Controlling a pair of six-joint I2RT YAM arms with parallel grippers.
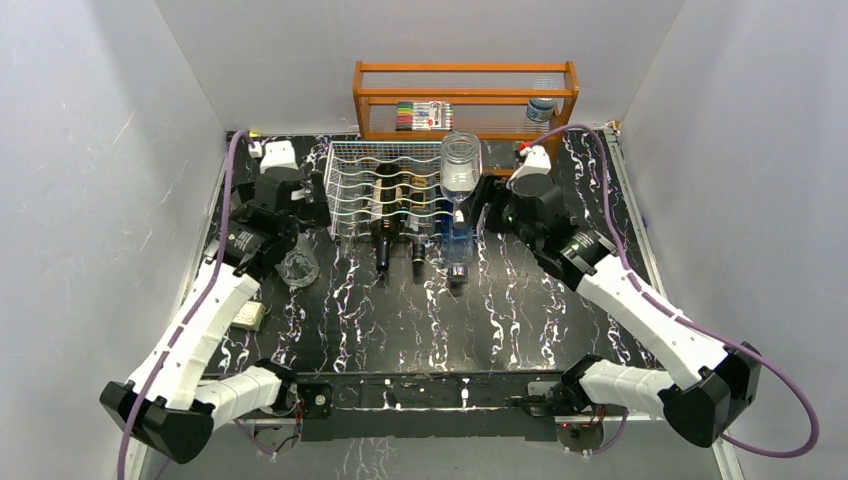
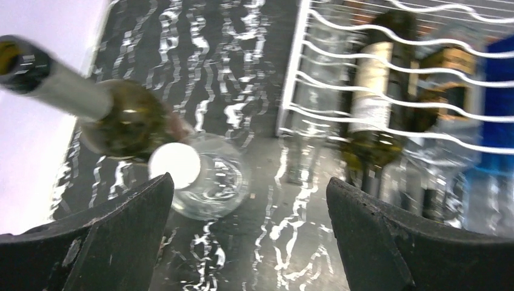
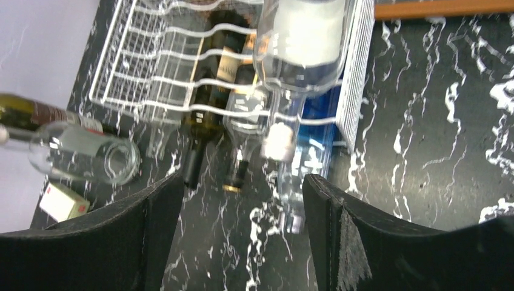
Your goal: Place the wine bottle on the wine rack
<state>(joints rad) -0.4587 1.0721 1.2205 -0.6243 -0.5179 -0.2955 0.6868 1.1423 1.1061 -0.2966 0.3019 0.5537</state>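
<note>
Bottle point(image 1: 460, 165) lies atop wine rack point(image 1: 345, 186) (right tool point(image 3: 242, 182) spread).

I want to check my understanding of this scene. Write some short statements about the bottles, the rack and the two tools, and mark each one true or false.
1. A clear bottle lies on the top of the wine rack, at its right end. True.
2. The right tool grips this clear bottle. False: its jaws are apart and nothing is between them.
3. The left tool is open and holds nothing. True.
4. The cradles inside the wine rack hold no bottles. False: a dark bottle and others lie in them, with their necks sticking out at the front.
5. An orange wooden shelf stands behind the wine rack. True.
</note>
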